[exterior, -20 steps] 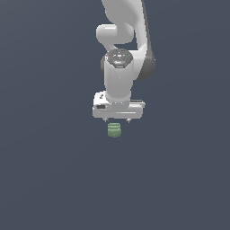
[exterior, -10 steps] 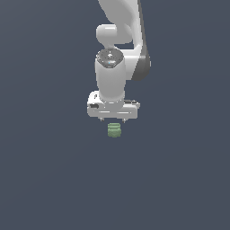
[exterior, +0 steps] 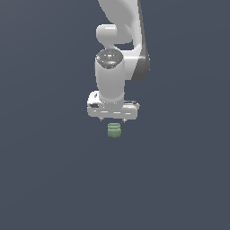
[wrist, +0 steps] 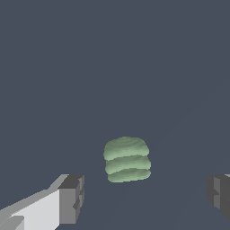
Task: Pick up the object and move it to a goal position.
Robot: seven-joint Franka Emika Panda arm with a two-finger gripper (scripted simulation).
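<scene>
Now | fingers [wrist: 72, 200] spread wide | object [wrist: 127, 159] between them, untouched | surface bare

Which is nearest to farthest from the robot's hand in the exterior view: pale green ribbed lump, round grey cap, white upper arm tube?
1. Pale green ribbed lump, just below the hand.
2. Round grey cap, above it.
3. White upper arm tube, topmost.
</scene>
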